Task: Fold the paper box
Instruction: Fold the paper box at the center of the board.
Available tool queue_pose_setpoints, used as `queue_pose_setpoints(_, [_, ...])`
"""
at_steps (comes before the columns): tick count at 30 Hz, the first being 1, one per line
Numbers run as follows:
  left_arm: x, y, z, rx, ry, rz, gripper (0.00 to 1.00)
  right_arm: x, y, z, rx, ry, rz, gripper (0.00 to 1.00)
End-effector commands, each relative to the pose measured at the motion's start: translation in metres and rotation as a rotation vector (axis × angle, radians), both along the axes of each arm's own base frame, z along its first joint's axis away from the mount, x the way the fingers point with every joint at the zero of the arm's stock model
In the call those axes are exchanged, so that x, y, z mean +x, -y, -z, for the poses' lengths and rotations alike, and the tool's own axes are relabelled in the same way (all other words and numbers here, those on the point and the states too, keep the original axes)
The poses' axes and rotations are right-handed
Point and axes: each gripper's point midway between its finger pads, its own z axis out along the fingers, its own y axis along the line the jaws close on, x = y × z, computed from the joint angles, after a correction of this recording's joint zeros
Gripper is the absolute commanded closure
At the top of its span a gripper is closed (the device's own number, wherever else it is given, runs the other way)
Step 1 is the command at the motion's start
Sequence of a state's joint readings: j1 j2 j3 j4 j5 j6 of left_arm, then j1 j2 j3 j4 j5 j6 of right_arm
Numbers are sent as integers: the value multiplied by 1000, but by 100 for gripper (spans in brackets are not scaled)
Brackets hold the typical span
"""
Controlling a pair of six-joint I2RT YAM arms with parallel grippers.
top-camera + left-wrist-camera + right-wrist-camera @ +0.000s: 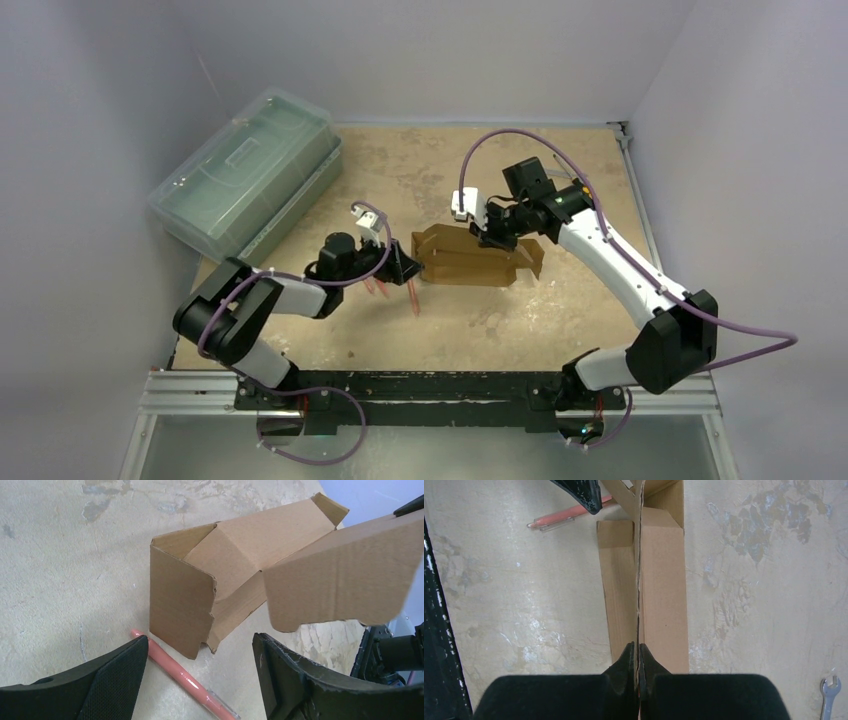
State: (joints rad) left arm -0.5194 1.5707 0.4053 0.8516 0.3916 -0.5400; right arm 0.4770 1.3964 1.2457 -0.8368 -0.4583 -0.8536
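My left gripper (199,650) gapes just short of the box (470,260), which sits in the middle of the table (560,330), well off every edge. It looks light, stiff and likely to skid, so I'd take panel edges. Right gripper (638,655) is pinched on its upright panel.

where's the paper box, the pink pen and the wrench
paper box (180,605), left wrist view, on its near end flap
pink pen (170,665), left wrist view, middle of the barrel
wrench (828,700), right wrist view, on its handle
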Motion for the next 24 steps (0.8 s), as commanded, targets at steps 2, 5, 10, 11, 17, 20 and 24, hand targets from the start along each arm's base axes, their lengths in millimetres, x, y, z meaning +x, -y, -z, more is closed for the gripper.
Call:
queue_pose_setpoints(2, [5,-4,-17,-16,64,-29,24,6,-5,-12,28,16,28,100])
queue_pose_setpoints(5, [9,-5,-17,-8,69,-47,28,6,-6,-13,33,15,26,100])
queue_pose_setpoints(10, [17,-1,-19,-3,72,-48,40,6,-7,-13,36,12,26,100])
queue_pose_setpoints(11, [19,1,-19,-7,71,-43,42,6,-7,-13,35,11,26,100])
queue_pose_setpoints(17, [19,2,-28,-60,84,-60,47,5,-7,-12,37,5,29,100])
queue_pose_setpoints(20, [23,-11,-32,-78,87,-151,45,5,-7,-12,39,4,27,100])
queue_pose_setpoints(24, [31,-20,-26,-71,36,-243,45,5,-9,-12,43,-3,22,100])
